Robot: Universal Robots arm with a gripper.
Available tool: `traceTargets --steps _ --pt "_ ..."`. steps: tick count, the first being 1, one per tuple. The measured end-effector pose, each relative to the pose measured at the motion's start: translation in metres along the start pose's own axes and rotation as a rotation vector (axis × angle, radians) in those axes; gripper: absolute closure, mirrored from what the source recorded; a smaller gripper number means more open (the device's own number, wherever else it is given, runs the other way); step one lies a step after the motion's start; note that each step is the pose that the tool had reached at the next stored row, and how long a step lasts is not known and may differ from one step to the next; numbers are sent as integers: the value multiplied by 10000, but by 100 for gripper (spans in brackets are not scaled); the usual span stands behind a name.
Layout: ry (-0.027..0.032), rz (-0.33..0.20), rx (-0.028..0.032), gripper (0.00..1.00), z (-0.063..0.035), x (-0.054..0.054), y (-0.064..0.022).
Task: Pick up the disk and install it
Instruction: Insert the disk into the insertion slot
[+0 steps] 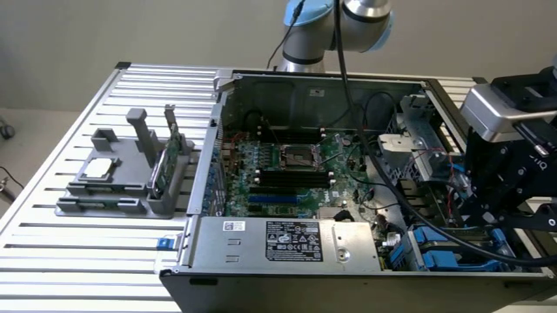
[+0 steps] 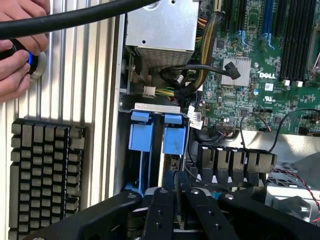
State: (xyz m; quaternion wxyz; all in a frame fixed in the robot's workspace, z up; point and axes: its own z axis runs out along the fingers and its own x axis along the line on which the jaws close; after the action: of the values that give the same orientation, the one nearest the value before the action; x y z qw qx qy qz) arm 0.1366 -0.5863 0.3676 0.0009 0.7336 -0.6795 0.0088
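Two blue plastic carriers stand side by side in the drive bay at the computer case's corner. The one in line with my gripper I take for the disk's frame, seen edge-on; its metal body and label are hidden. The other blue carrier sits beside it. My black gripper hovers right over this bay, its fingers apart with a visible gap, tips just short of the nearer carrier. In the exterior view the gripper hangs over the case's right side.
A person's hand holds a black button device beside the case. A black keyboard lies on the slatted table. The power supply, motherboard and loose cables crowd the case. A grey fixture holds a silver chip and a green card.
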Motion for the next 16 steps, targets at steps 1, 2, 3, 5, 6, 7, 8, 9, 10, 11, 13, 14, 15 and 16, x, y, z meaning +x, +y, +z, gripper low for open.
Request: traceTargets --steps 1,2,3,5,6,7,8,9,10,11,13,14,15,16 --pt "-1 0 0 82 -2 0 0" --pt "0 -1 0 75 -4 0 0" --pt "1 -1 0 75 -7 0 0" --pt "3 -5 0 75 -14 0 0" --pt "2 -8 0 75 -15 0 0" --pt "2 -9 0 75 -15 0 0" --pt "2 -9 0 73 -15 0 0" --pt "3 -9 0 67 -15 0 0" --pt "5 -9 0 67 -15 0 0" --pt "5 -10 0 67 -15 0 0" --pt "5 -10 0 67 -15 0 0" --pt "5 -10 0 67 -15 0 -1" --pt "5 36 0 67 -15 0 -3" --pt "8 172 -2 67 -15 0 -3"
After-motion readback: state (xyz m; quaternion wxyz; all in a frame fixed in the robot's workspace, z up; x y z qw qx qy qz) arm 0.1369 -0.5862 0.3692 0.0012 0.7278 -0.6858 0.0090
